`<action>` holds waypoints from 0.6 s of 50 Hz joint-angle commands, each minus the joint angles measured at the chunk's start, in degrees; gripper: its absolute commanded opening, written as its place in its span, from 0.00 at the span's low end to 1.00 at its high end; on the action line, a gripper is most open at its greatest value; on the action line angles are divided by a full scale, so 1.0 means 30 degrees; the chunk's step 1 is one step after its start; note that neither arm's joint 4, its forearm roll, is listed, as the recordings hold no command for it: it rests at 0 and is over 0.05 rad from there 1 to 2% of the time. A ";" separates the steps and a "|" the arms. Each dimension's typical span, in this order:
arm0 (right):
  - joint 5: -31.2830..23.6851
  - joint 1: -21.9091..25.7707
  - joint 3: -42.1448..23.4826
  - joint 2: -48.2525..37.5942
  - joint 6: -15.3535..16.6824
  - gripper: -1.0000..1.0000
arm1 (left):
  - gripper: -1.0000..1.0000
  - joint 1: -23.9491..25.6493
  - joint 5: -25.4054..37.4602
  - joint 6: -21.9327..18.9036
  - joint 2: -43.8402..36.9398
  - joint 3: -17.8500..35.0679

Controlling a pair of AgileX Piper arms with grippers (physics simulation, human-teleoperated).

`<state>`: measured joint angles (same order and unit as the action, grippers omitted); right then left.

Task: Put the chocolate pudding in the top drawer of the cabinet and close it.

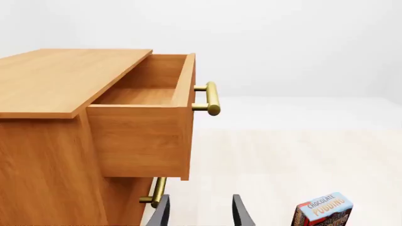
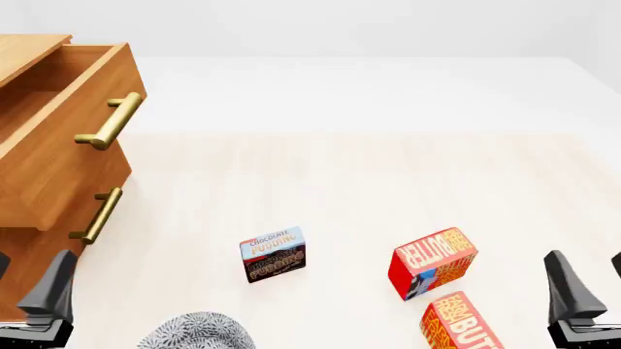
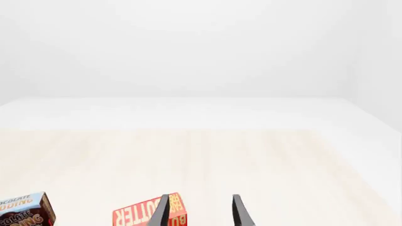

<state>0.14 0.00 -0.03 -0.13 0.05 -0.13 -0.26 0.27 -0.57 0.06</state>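
Note:
The chocolate pudding (image 2: pixel 273 254) stands on the table, a small box with a light blue top and dark brown bottom; it also shows in the wrist views (image 1: pixel 323 210) (image 3: pixel 22 209). The cabinet (image 2: pixel 17 52) (image 1: pixel 50 80) stands at the far left. Its top drawer (image 2: pixel 68 142) (image 1: pixel 144 136) is pulled out and looks empty, with its brass handle (image 2: pixel 112 122) facing the table. My left gripper (image 2: pixel 29 265) (image 1: pixel 199 207) is open, low in front of the cabinet, left of the pudding. My right gripper (image 2: pixel 587 262) (image 3: pixel 201 207) is open at the near right, holding nothing.
Two red butter boxes (image 2: pixel 433 262) (image 2: pixel 461 323) lie between the pudding and my right gripper; one butter box (image 3: pixel 141 214) shows past the right fingers. The lower drawer is shut, with its handle (image 2: pixel 97 216) (image 1: pixel 156 190) just beyond the left gripper. A grey speckled round thing (image 2: pixel 199 331) sits at the near edge.

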 commanded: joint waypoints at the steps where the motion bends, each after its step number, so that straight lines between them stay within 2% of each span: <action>1: 0.0102 -0.0002 -0.0011 -0.0113 0.0004 1.00 | 1.00 -0.0169 -0.0066 0.0001 -0.0200 0.0021; 10: 0.0029 -0.0005 -0.0011 -0.0011 0.0010 1.00 | 1.00 -0.0185 0.0415 0.0036 0.0155 0.0327; 11: 0.0026 -0.0005 -0.0011 -0.0005 0.0014 1.00 | 1.00 0.0634 0.0209 0.0067 0.0168 0.0559; 12: 0.0019 -0.0005 -0.0012 -0.0001 0.0010 1.00 | 1.00 0.0405 0.0481 -0.0222 0.0158 0.0625; 13: -0.0063 -0.0058 -0.0073 0.0025 0.0012 1.00 | 1.00 -0.0631 -0.3375 -0.1403 0.0188 0.0229; 14: 0.0013 -0.0005 -0.0013 0.0006 0.0010 1.00 | 1.00 0.0271 0.0503 -0.0087 0.0170 0.0759; 16: 0.0011 -0.0005 -0.0013 0.0005 0.0008 1.00 | 1.00 0.0645 0.0707 0.0181 0.0117 0.0712; 18: 0.0013 -0.0006 -0.0013 0.0005 0.0009 1.00 | 1.00 -0.0061 0.0751 0.0008 0.0111 0.0712; 19: 0.0015 -0.0002 -0.0013 0.0006 0.0014 1.00 | 1.00 0.0178 0.0775 0.0160 0.0088 0.0775; 21: 0.0013 -0.0006 -0.0013 0.0005 0.0010 1.00 | 1.00 -0.0491 0.0295 0.0258 -0.0933 0.0732; 22: 0.0012 0.0001 -0.0013 0.0005 0.0007 1.00 | 1.00 0.0034 0.0675 0.0457 -0.0474 0.0874; 24: 0.0014 -0.0004 -0.0013 0.0006 0.0010 1.00 | 1.00 -0.0036 0.1101 0.0289 -0.0010 0.0994; 25: 0.0014 -0.0003 -0.0013 0.0006 0.0012 1.00 | 1.00 -0.0385 0.0925 0.0115 -0.0264 0.1040; 26: 0.0009 -0.0001 -0.0013 0.0004 0.0013 1.00 | 1.00 -0.0049 0.0331 0.0791 -0.1320 0.1058; 27: 0.0011 -0.0002 -0.0013 0.0005 0.0015 1.00 | 1.00 -0.0209 -0.0037 0.0752 -0.1867 0.1087; 30: 0.0013 -0.0005 -0.0013 0.0005 0.0010 1.00 | 1.00 -0.0613 0.0837 0.0413 -0.1099 0.1730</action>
<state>0.14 -0.02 -0.08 -0.07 0.09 0.48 1.81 0.58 -2.23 3.92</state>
